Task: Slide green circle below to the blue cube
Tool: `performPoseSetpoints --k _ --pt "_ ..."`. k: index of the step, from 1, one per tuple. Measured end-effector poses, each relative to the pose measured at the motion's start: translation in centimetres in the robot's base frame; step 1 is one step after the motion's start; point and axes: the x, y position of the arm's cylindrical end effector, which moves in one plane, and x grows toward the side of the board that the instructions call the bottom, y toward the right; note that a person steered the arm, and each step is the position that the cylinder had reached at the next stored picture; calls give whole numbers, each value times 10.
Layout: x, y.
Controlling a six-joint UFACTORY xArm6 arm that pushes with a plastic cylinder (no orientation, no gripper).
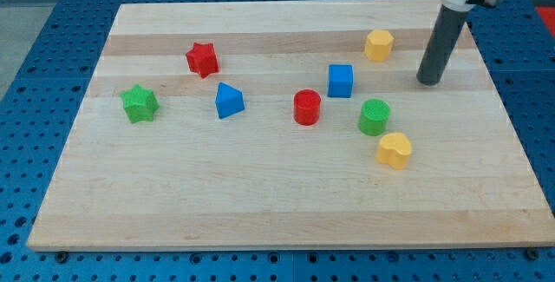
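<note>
Green circle sits just below and to the right of the blue cube, rod standing off to the view's right.

The green circle (pixel 374 117) lies near the blue cube (pixel 341 81), with a yellow heart (pixel 394 150) just beside it lower right and a red cylinder (pixel 306 108) to its left. The arm carries no claw, only a rod; my tip (pixel 428 82) rests on the wooden board (pixel 260 204), apart from every block, right of the blue cube.
</note>
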Motion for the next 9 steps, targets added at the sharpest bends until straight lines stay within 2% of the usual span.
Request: performPoseSetpoints --k 3,9 --pt "26 -13" --pt "51 -110"
